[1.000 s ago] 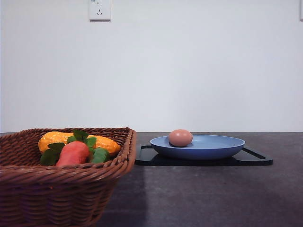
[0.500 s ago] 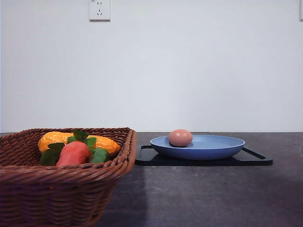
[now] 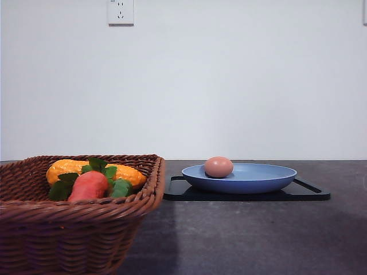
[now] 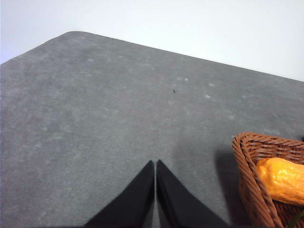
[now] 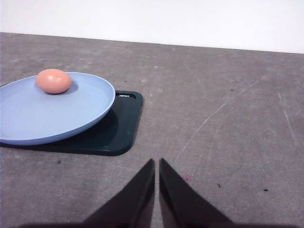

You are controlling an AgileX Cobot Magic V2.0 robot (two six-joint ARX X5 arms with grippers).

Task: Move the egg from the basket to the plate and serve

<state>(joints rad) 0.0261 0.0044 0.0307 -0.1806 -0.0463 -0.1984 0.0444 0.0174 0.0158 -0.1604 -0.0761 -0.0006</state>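
Observation:
The pinkish-brown egg (image 3: 218, 167) (image 5: 53, 80) lies in the light-blue plate (image 3: 264, 179) (image 5: 42, 118), near its left side in the front view. That plate sits on a flat black tray (image 3: 241, 195) (image 5: 118, 130). At the near left stands the wicker basket (image 3: 69, 229) (image 4: 254, 175). My left gripper (image 4: 155, 164) is shut with nothing in it, over bare table beside the basket. Shut and empty too, my right gripper (image 5: 156, 162) hovers above the table, apart from the tray's corner.
Inside the basket lie an orange-red carrot with green leaves (image 3: 89, 184) and a yellow-orange vegetable (image 3: 69, 169) (image 4: 282, 178). A white wall with a socket (image 3: 120, 11) closes off the back. Grey table surface (image 3: 246, 240) stretches in front of the tray.

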